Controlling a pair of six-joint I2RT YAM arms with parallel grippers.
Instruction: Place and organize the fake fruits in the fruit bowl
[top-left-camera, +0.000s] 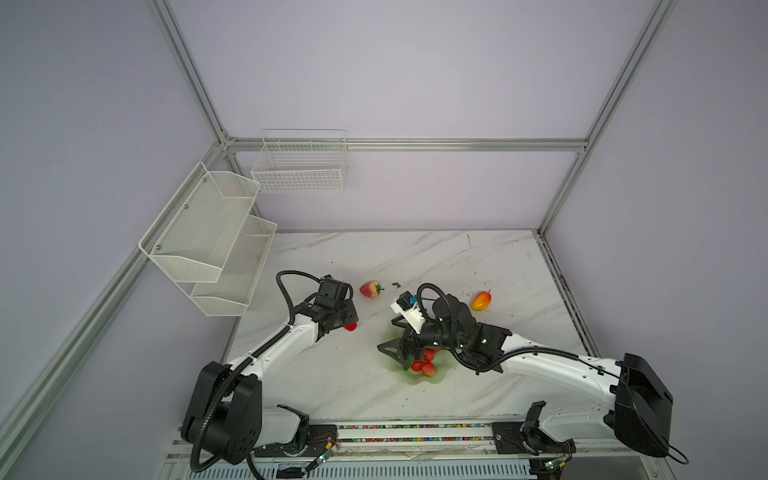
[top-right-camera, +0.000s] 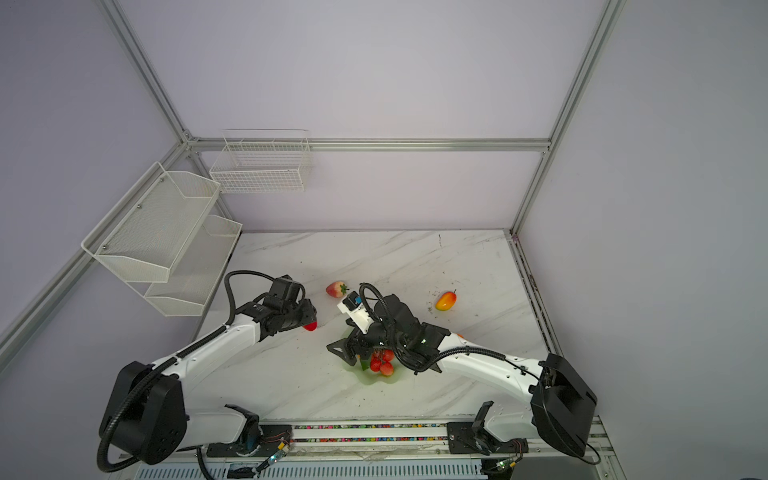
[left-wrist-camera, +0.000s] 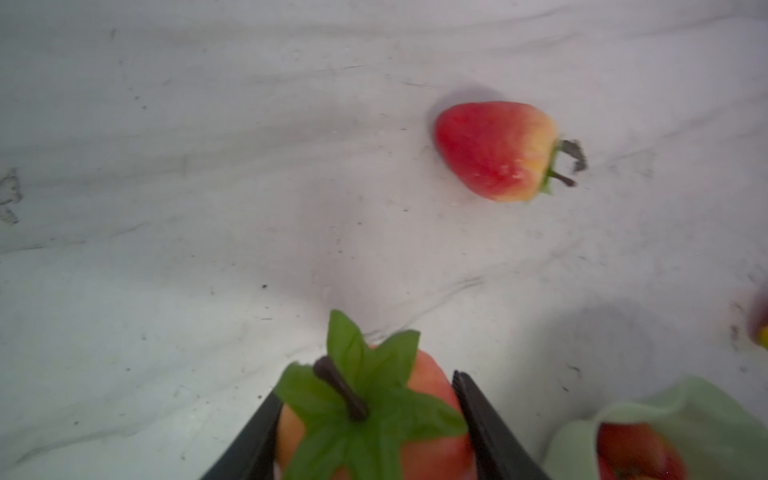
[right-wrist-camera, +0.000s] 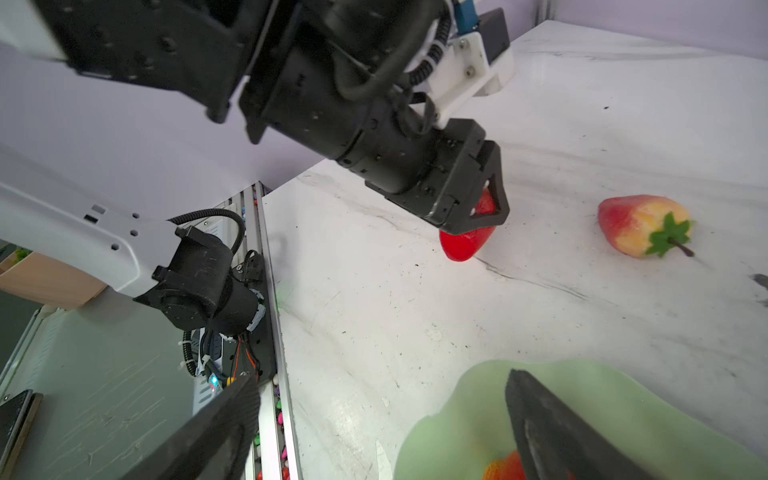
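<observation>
My left gripper (top-left-camera: 348, 323) (left-wrist-camera: 365, 401) is shut on a deep red strawberry (top-left-camera: 351, 327) (top-right-camera: 310, 326) (left-wrist-camera: 430, 376) (right-wrist-camera: 461, 245), held a little above the table surface with its green leaf cap toward the wrist camera. A paler strawberry (top-left-camera: 370, 289) (top-right-camera: 336, 289) (left-wrist-camera: 494, 149) (right-wrist-camera: 640, 224) lies just beyond it. The mint-green fruit bowl (top-left-camera: 440, 377) (top-right-camera: 368, 377) (left-wrist-camera: 706, 415) (right-wrist-camera: 469, 399) holds a red berry cluster (top-left-camera: 424, 365) (top-right-camera: 383, 363). Over the bowl's left rim, my right gripper (top-left-camera: 401, 352) (top-right-camera: 353, 352) (right-wrist-camera: 374, 399) stands open and empty. A red-yellow mango (top-left-camera: 481, 301) (top-right-camera: 446, 300) lies at the right.
White mesh shelves (top-left-camera: 208, 241) hang on the left wall and a wire basket (top-left-camera: 299, 166) on the back wall. A small dark scrap (top-left-camera: 396, 285) lies near the paler strawberry. The right arm's body covers much of the bowl in both top views.
</observation>
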